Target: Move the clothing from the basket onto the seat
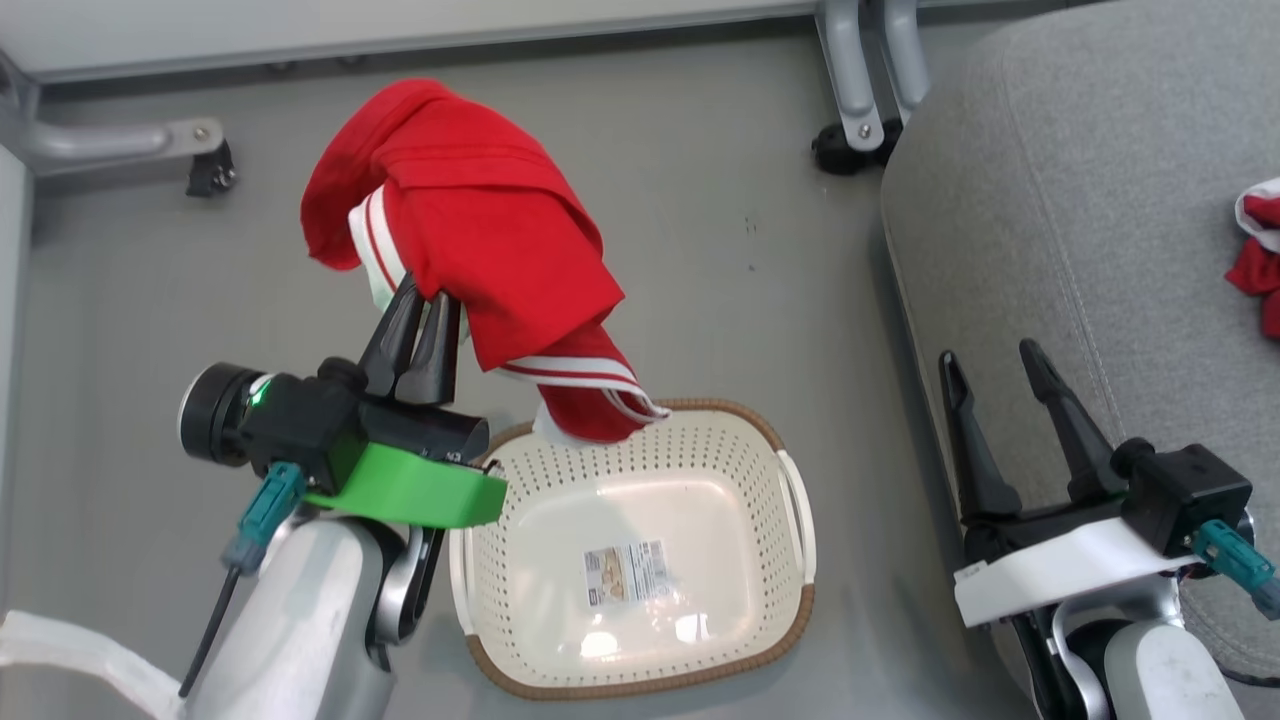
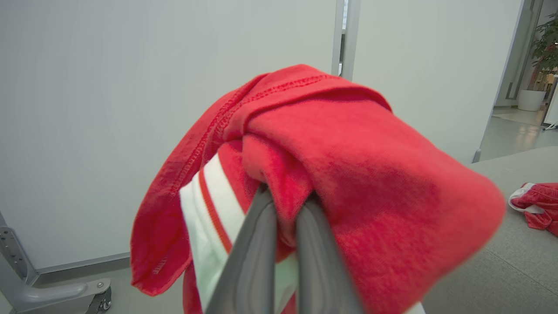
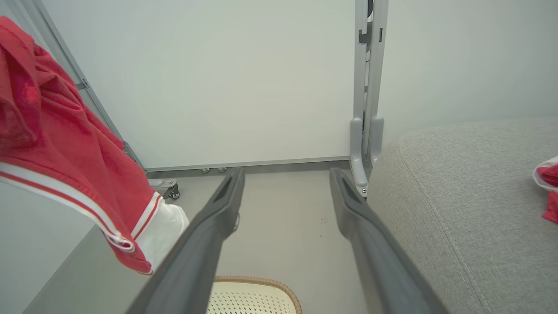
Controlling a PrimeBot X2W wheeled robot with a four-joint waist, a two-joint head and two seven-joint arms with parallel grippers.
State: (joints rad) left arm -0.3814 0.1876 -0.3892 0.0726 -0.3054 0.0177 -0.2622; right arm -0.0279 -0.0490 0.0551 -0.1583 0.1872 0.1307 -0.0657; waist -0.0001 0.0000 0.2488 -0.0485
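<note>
Left gripper (image 1: pixel 425 300) — fingers clamped together on the red garment (image 1: pixel 480 230) — holds it high over the basket's (image 1: pixel 640 687) far rim, presumably so the hem clears. Right gripper (image 1: pixel 990 358) waits, fingers apart, at the seat's (image 1: pixel 1080 200) left edge; the second garment (image 1: pixel 1258 255) lies farther right on it.

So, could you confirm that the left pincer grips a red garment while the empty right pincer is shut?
No: the empty right pincer is open, fingers spread in the right wrist view. The left pincer does grip a red garment.
</note>
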